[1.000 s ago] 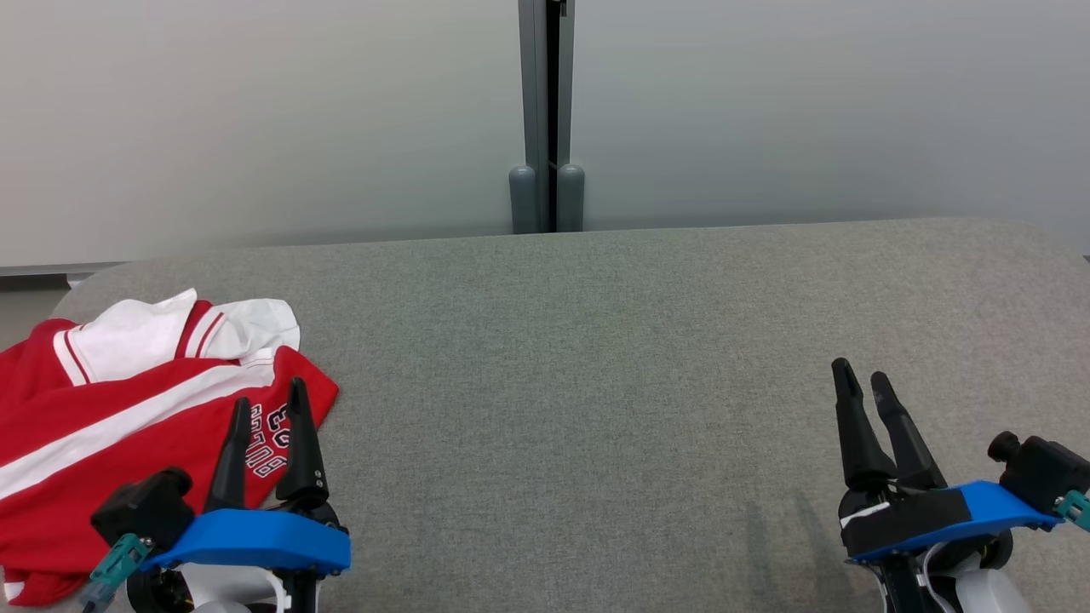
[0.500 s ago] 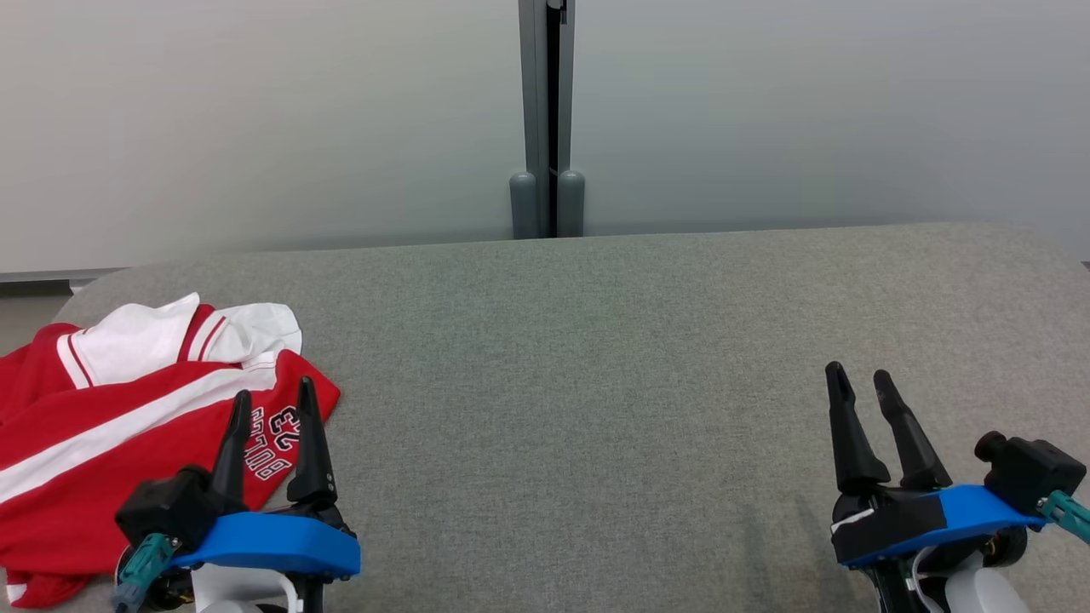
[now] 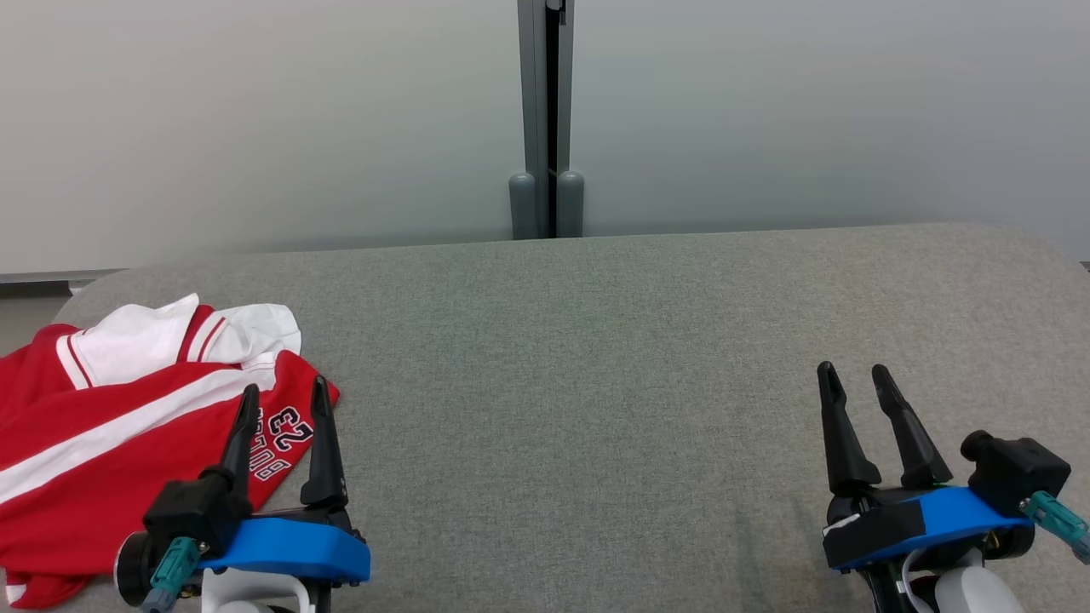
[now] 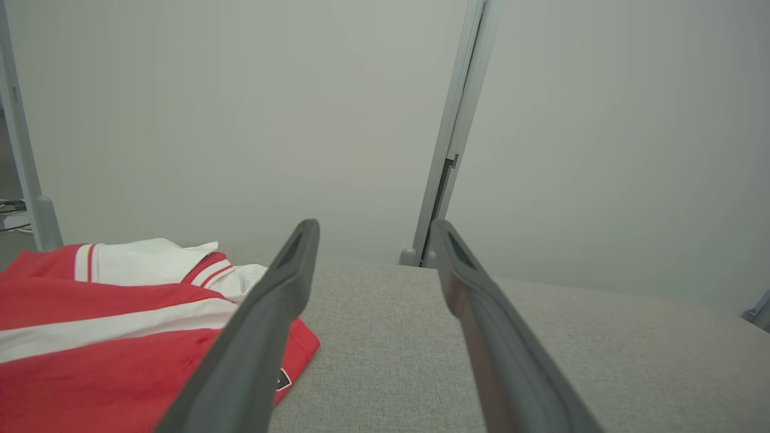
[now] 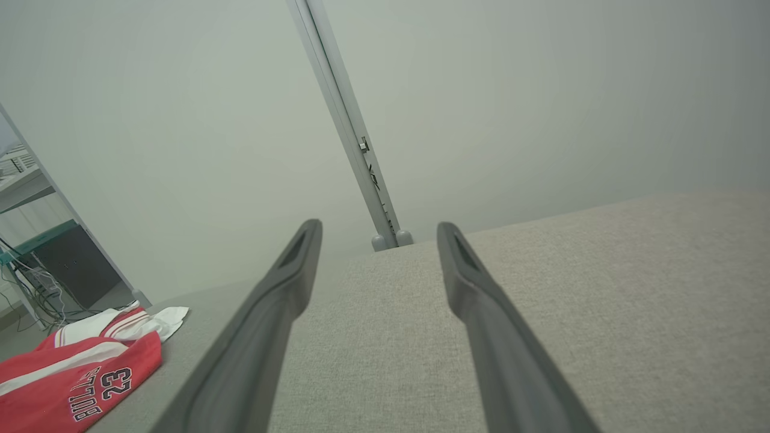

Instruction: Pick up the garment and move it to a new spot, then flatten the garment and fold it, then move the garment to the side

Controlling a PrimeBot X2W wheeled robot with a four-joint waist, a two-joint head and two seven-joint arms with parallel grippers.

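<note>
Head view, item list.

Red-and-white jersey (image 3: pixel 111 443): crumpled at the lower left of the frame, on the left end of the grey fabric-covered desk (image 3: pixel 579 383). A white section with red stripes lies toward the top, and the number 23 with lettering sits near its right edge.

Left pincer (image 3: pixel 283 390): lower left, fingers spread apart, grasping nothing. Its tips overlap the jersey's right edge; they are above it, not touching.

Right pincer (image 3: pixel 851 370): lower right, fingers likewise parted and empty, over bare desk, well apart from the jersey.

Grey upright post (image 3: pixel 545 119): top centre, between two pale wall panels behind the desk.

Left wrist view: jersey at lower left, its right corner partly behind that view's left finger.

Right wrist view: jersey at far lower left.
</note>
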